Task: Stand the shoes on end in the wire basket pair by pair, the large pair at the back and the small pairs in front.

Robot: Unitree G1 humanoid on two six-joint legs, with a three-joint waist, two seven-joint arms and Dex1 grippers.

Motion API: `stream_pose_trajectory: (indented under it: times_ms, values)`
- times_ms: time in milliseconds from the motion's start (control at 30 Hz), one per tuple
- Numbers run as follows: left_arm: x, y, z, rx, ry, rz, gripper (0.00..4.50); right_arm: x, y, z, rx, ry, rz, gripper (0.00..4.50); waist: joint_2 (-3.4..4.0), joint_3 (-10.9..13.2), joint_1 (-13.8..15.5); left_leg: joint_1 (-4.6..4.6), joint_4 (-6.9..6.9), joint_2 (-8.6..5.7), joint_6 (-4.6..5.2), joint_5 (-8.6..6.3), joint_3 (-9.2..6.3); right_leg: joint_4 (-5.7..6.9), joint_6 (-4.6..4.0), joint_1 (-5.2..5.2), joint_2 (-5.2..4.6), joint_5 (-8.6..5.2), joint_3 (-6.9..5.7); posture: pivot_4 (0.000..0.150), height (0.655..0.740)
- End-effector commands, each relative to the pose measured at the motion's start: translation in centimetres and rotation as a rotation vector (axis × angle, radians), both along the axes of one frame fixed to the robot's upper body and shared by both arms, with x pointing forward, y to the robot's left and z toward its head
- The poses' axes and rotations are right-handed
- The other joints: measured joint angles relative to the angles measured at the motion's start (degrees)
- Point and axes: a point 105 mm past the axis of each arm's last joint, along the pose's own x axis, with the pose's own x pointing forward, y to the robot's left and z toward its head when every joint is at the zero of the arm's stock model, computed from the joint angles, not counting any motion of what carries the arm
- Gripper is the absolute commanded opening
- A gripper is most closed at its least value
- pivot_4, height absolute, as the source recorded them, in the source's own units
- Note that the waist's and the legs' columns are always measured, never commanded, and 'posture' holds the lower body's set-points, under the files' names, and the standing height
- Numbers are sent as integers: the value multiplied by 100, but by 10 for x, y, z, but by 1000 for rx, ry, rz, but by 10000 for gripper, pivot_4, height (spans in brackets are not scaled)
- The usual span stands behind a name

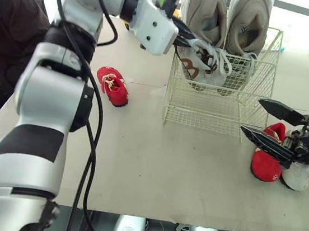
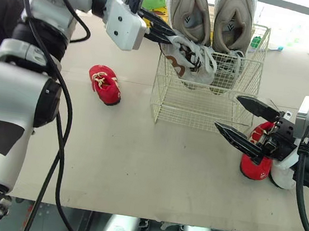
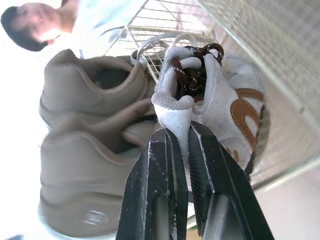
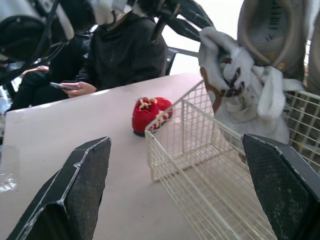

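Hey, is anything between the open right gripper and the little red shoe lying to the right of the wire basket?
Nothing visible. The right gripper is open well above the small red fabric shoe. Its lower finger crosses high above the shoe, and the fingertips point toward the cream wire basket.

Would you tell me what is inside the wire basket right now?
Two large tan shoes stand on end at the back; in front, a white shoe with brown trim, its tongue pinched by the left gripper. The tan shoes' lower ends are covered.
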Motion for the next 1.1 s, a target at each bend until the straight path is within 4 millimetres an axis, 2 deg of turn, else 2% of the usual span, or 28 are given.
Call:
stream_pose_trajectory:
  times_ms: [33, 267, 667, 867, 1100]
  values:
    - [-11, -12, 17, 85, -106, -53, 185, 3, 1, 7, 5, -37, 27, 39957, 0, 0, 2, 1, 0, 0, 0, 0, 1, 0, 0, 0, -1, 0, 0, 1500, 7400]
    - [-13, -18, -1, 308, -143, -98, 185, 11, 3, 7, -15, -42, 55, 39957, 0, 0, -4, 0, 0, 2, 1, -1, 1, 1, -1, -2, 1, 0, 3, 1500, 7400]
    - [-16, -25, -11, 594, -247, -138, 185, 8, 4, 7, -10, -49, 42, 39957, -1, 1, -9, 0, 0, 2, 4, -2, 1, 1, 0, -2, 1, -1, 11, 1500, 7400]
    - [-15, -24, -14, 672, -263, -133, 185, 7, 5, 6, -3, -52, 29, 39957, -1, 1, -15, 1, 0, 3, 4, -2, 2, 2, 0, -2, 2, -1, 18, 1500, 7400]
    - [-18, -32, -14, 776, -309, -155, 185, 3, 5, 6, 2, -57, 17, 39957, -2, 1, -6, -1, 0, 2, 5, -3, 1, 0, 1, -2, 1, -2, 18, 1500, 7400]
